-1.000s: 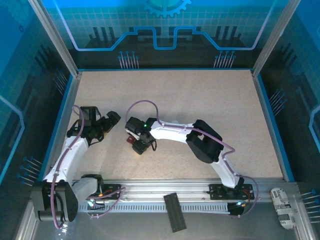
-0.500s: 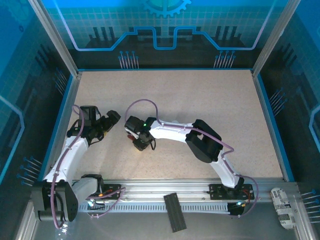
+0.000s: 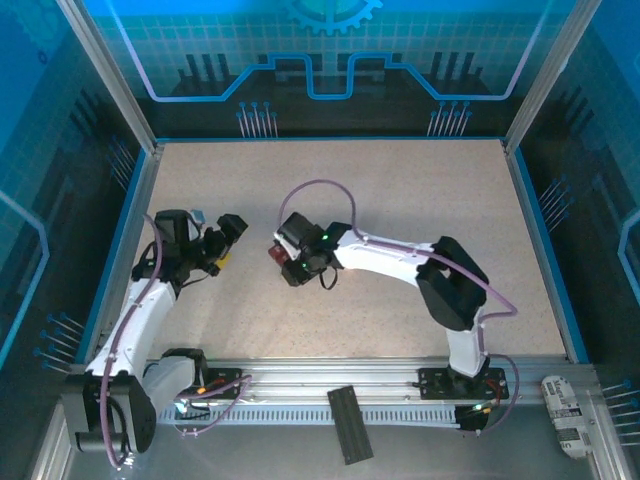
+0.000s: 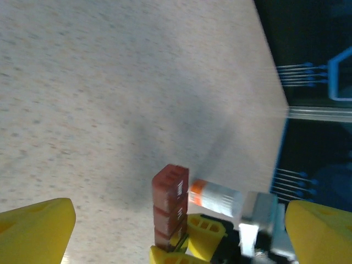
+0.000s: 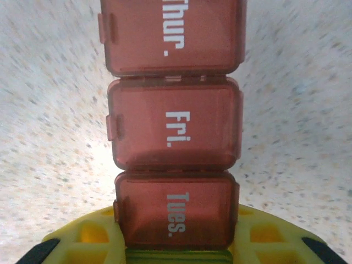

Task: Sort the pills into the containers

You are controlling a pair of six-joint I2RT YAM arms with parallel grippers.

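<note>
1. Right gripper [image 3: 283, 262] is clamped on the dark red plastic strip of joined square compartments [image 5: 175, 129] (lids read Thur., Fri., Tues.) over the speckled beige surface [image 3: 400, 190].
2. Left gripper [image 3: 226, 245] gapes wide nearby.

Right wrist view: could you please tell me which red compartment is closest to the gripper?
The one marked Tues., seated at the yellow fingers; Fri. and Thur. lie farther out.

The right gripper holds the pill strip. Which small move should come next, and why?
Probably bring the left gripper to the containers for a handover: the right gripper pinches their green end, the lids look closed, and the left gripper is open, empty.
</note>
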